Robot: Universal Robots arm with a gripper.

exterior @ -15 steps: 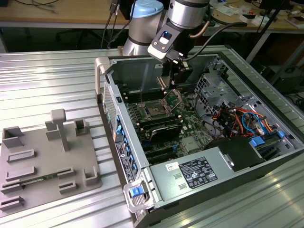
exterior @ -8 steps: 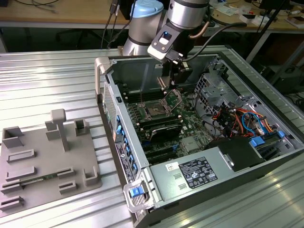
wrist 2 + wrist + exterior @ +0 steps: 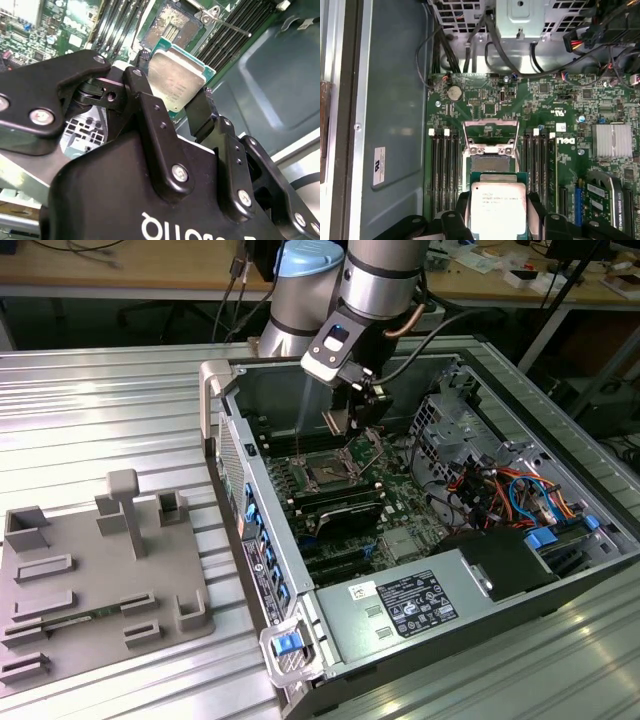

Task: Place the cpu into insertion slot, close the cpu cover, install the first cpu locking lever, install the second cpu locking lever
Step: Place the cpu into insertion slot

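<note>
Gripper [image 3: 498,222] clamped on the cpu [image 3: 498,205], metal face showing in both wrist views, held clear of the green motherboard [image 3: 545,102] near the uncovered insertion slot [image 3: 490,163]; cpu cover [image 3: 489,131] swung open beside the slot

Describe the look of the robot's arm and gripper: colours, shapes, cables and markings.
The arm is a silver-grey metal tube with a light-blue round joint cap. A black cable loops beside its wrist, where a white box-shaped module sits. The black gripper has linked fingers with silver screws and white lettering on its body.
</note>
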